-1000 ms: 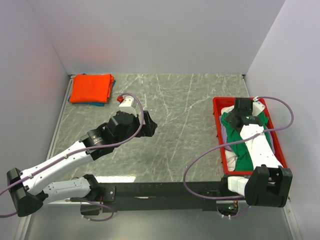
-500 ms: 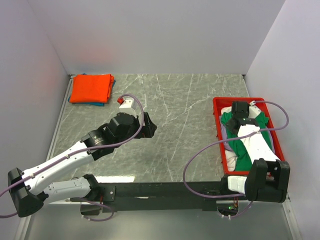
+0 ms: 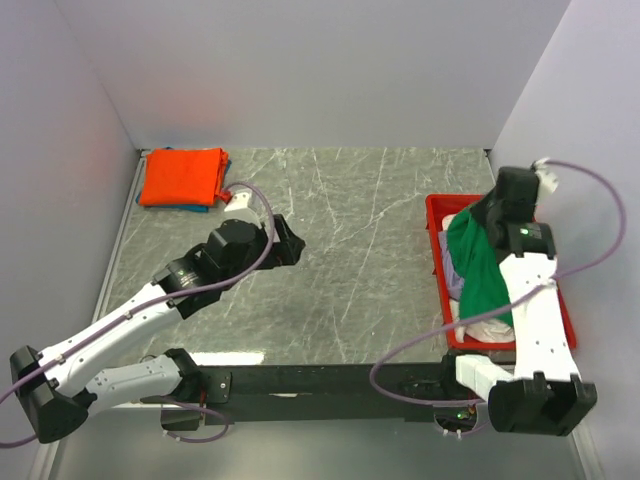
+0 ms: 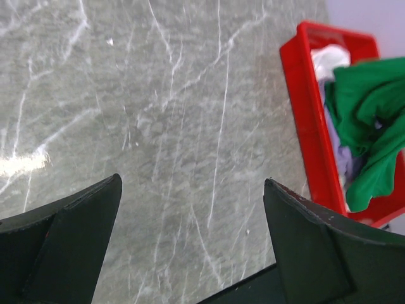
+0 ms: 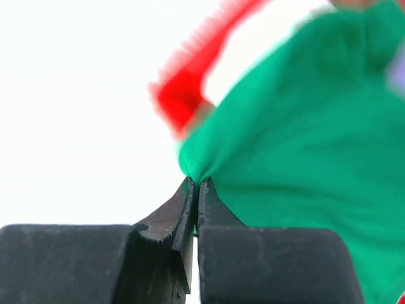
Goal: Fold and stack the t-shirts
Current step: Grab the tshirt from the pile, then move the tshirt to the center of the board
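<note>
My right gripper (image 3: pixel 490 216) (image 5: pixel 196 183) is shut on a fold of the bright green t-shirt (image 3: pixel 481 268) (image 5: pixel 304 152) and holds it up over the red tray (image 3: pixel 437 216). The shirt hangs down into the tray. Under it lie a lilac t-shirt (image 3: pixel 455 277) and a white t-shirt (image 3: pixel 482 327). At the back left, a folded orange t-shirt (image 3: pixel 182 176) rests on a blue t-shirt (image 3: pixel 203 207). My left gripper (image 3: pixel 290 243) (image 4: pixel 190 190) hovers open over the bare table, with nothing between its fingers (image 4: pixel 82 221).
The left wrist view shows the red tray (image 4: pixel 302 95) at the right with the green t-shirt (image 4: pixel 367 107), white cloth (image 4: pixel 329 60) and lilac cloth (image 4: pixel 342 158) in it. White walls close the grey marble table (image 3: pixel 350 280) on three sides.
My right gripper has shut on the green t-shirt and risen toward the back, pulling it up out of the tray. The left gripper has shifted slightly toward the back.
</note>
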`<state>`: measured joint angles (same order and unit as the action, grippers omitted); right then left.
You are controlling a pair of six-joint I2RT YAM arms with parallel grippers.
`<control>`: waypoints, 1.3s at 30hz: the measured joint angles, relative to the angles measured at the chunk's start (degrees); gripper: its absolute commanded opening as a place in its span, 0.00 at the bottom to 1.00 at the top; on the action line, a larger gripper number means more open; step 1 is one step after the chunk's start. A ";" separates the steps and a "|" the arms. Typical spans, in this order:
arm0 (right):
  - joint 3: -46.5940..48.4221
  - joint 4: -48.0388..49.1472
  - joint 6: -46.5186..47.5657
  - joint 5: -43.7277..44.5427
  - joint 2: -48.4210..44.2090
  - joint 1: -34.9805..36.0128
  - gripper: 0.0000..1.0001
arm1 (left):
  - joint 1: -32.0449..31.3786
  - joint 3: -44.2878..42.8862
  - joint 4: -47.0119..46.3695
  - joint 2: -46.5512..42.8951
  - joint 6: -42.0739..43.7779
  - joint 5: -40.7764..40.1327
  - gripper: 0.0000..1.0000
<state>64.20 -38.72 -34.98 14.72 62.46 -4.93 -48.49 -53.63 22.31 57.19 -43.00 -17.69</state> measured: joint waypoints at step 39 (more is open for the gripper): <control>18.56 7.02 -0.04 -9.57 22.60 32.89 0.55 | 12.81 11.61 -3.28 -5.05 -5.18 8.07 0.90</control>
<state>82.76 -31.70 -35.03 5.15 85.06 27.97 -35.68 -42.02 19.03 52.14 -48.18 -9.63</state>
